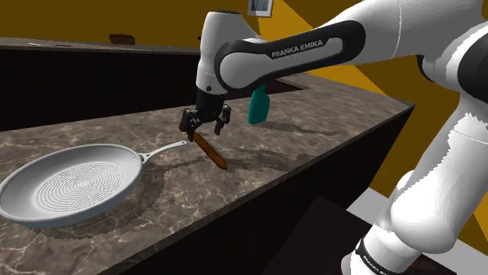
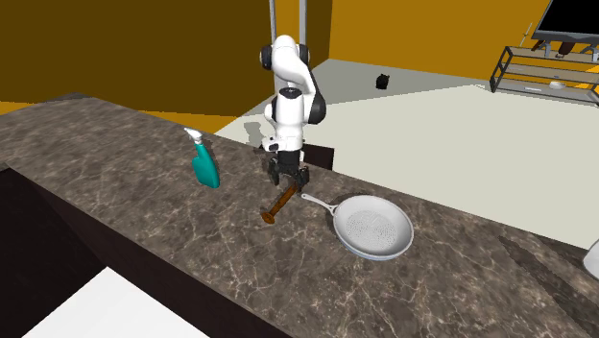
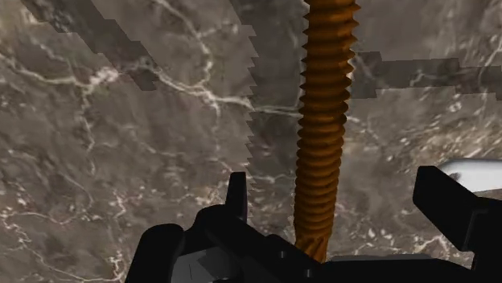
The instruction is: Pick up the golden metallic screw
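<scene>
A long brownish-gold threaded screw (image 1: 211, 150) lies flat on the dark marble counter (image 1: 313, 133), and it also appears in the second exterior view (image 2: 278, 205). My black gripper (image 1: 205, 123) hangs low over the end of the screw nearest the pan handle, pointing down (image 2: 288, 178). In the wrist view the screw (image 3: 323, 120) runs away from the hand between the two fingers. The gripper (image 3: 338, 189) is open, with a gap on each side of the screw, wider at the right finger. Neither finger touches it.
A grey frying pan (image 1: 70, 187) sits on the counter on the shoulder view's left, its handle (image 1: 164, 150) ending close beside the gripper. A teal spray bottle (image 1: 259, 105) stands behind the arm. The counter's front edge (image 1: 297, 176) drops off near the stand.
</scene>
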Controlling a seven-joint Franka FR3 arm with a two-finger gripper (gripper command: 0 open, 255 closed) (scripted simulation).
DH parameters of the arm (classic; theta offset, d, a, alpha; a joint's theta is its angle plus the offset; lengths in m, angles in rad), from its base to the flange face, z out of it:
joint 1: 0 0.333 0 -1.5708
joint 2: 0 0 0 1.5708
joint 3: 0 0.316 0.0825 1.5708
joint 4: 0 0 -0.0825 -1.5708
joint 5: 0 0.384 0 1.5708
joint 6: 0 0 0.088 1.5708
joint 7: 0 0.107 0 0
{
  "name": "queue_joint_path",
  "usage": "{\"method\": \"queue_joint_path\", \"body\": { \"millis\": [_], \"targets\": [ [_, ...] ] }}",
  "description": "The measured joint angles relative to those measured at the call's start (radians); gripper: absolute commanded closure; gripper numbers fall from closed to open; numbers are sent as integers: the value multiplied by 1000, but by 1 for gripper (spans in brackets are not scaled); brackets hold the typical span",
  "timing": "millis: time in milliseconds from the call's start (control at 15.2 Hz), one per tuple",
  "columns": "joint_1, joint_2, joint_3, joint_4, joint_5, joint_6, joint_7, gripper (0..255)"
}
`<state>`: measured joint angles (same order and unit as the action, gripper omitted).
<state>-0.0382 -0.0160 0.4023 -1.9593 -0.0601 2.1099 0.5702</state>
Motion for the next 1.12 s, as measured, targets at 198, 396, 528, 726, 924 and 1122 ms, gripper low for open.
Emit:
{"method": "queue_joint_path", "body": {
  "millis": [198, 396, 528, 726, 924, 1122],
  "targets": [
    [0, 13, 0, -21, -7, 34, 8, 0],
    [1, 24, 2, -47, -15, 69, 18, 0],
    [1, 31, 1, -49, -18, 77, 19, 255],
    [1, 32, 1, -49, -19, 80, 20, 255],
    [1, 32, 1, -49, -19, 81, 20, 255],
    [1, 31, 2, -51, -18, 81, 20, 255]
  ]
}}
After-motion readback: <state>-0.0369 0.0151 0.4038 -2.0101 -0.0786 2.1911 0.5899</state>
